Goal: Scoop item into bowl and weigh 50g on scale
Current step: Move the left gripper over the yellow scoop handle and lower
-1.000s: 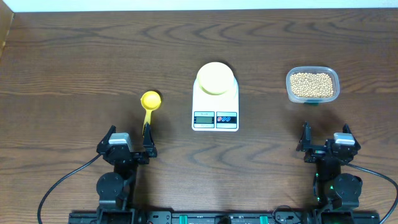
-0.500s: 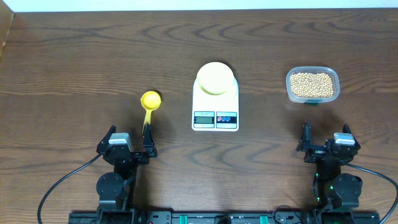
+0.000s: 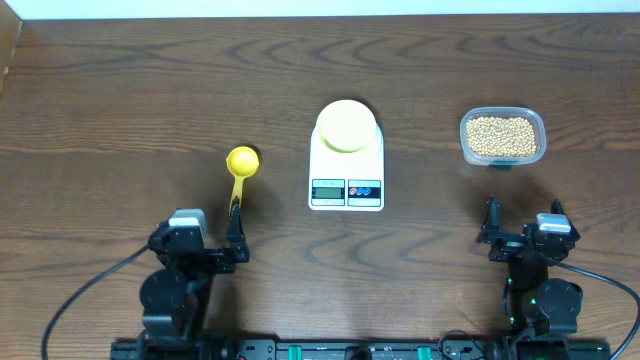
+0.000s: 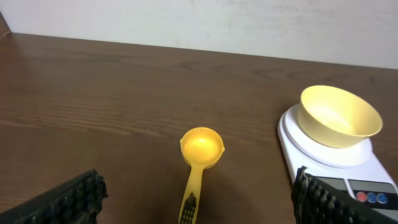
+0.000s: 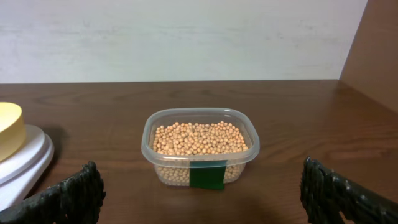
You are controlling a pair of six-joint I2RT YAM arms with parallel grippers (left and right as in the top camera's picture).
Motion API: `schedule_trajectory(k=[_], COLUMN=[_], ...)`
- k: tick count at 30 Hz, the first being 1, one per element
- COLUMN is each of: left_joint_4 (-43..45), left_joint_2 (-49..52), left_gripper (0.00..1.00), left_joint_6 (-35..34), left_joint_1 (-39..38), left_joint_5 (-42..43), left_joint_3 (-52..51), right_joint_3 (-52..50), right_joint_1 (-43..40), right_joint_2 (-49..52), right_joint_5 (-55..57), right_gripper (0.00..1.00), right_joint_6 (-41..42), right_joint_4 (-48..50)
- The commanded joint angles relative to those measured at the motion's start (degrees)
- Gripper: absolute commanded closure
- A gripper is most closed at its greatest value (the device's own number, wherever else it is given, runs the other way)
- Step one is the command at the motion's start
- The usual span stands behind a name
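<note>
Left pincer (image 3: pixel 198 235), wide open and empty, has just stirred in front of the scoop (image 3: pixel 241 165), likely starting the pickup; right pincer (image 3: pixel 523 226) idles open.

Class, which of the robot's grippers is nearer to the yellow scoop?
Left. The left gripper hovers well above the scoop's handle end; the right gripper is far off, past the scale, near the beans.

- Table (image 3: pixel 120 100): dark wood with a clear grain and a low sheen.
- Scale (image 3: pixel 320 165): smooth, glossy white plastic.
- Bowl (image 3: pixel 346 126): smooth pale-yellow plastic with a soft shine.
- Scoop (image 3: pixel 238 180): glossy yellow plastic.
- Tub (image 5: pixel 168 174), far right: clear, thin plastic with a matt green label (image 5: pixel 207 174).
- Beans (image 5: pixel 199 138): smooth, matt tan skins.
- Left gripper (image 3: pixel 196 243): black pads (image 4: pixel 68 202) with a rough, studded surface.
</note>
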Motion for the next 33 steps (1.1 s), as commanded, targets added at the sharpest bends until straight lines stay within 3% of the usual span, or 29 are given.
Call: schedule_trajectory(k=[1,9,25,33], left_joint_4=[-1.7,-8.2,-30.1,-38.2], left_joint_2=[6.6,24.4,61.0,74.4], left_gripper=[0.02,0.02,0.02,0.02], left_joint_6=[-0.1,0.0,1.7,1.9], left_joint_1=[0.3,0.3,0.3,4.9], left_joint_5=[0.6,0.6,-1.9,-0.9], left_joint_3=[6.5,20.5,54.1,65.0], right_joint_3=[-0.1,-0.1,-0.1,-0.1], right_joint_1=[0.3,0.3,0.3,0.3], right_joint_2=[-0.5,-0.5,-0.5,-0.5], right_joint_5=[0.5,0.5,0.5,0.5], right_gripper=[0.01,0.01,0.01,0.01], right_joint_6=[1.0,1.0,1.0,1.0], right_joint_4=[-0.1,-0.1,-0.1,-0.1])
